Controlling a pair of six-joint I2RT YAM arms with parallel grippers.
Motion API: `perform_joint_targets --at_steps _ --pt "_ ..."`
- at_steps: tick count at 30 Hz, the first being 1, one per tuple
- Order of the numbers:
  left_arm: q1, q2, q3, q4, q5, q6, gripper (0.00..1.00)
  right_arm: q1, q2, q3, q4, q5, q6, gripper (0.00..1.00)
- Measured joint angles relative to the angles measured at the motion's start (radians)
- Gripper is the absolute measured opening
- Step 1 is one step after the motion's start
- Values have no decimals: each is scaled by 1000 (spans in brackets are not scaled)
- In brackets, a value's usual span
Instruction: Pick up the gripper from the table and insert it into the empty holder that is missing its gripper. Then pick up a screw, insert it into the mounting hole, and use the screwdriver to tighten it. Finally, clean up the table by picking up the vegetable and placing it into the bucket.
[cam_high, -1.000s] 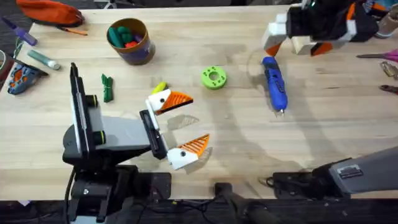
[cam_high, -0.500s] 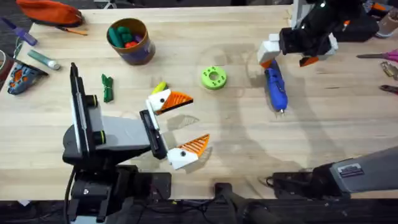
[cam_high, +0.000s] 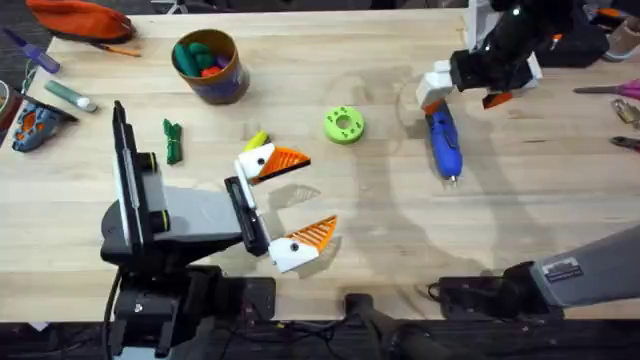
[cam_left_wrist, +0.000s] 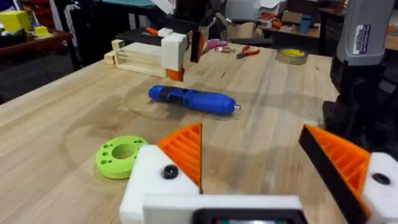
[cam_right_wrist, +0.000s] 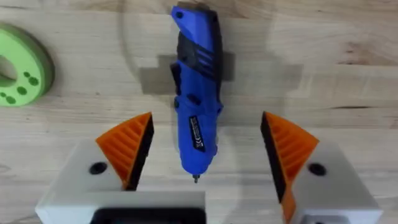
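Wooden table (cam_high: 380, 220) carries the screwdriver (cam_high: 441, 139), lying flat. Right gripper (cam_right_wrist: 202, 146) hangs spread wide astride it, empty; overhead adds the bucket (cam_high: 207, 65) and the left gripper (cam_high: 290, 205), likewise open and empty.

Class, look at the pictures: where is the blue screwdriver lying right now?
In the overhead view the screwdriver lies flat on the table's right half, right of the green disc, directly beneath the open right gripper.

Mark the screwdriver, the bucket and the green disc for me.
screwdriver (cam_right_wrist: 196, 118): right wrist view, middle of its blue body.
bucket (cam_high: 232, 76): overhead view, outer wall.
green disc (cam_high: 343, 125): overhead view, its ring face.
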Motion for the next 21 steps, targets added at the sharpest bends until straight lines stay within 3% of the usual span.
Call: perform_joint_targets --at_steps 21 --pt "0 0 0 0 0 0 985 -1 175 0 42 -3 8 993"
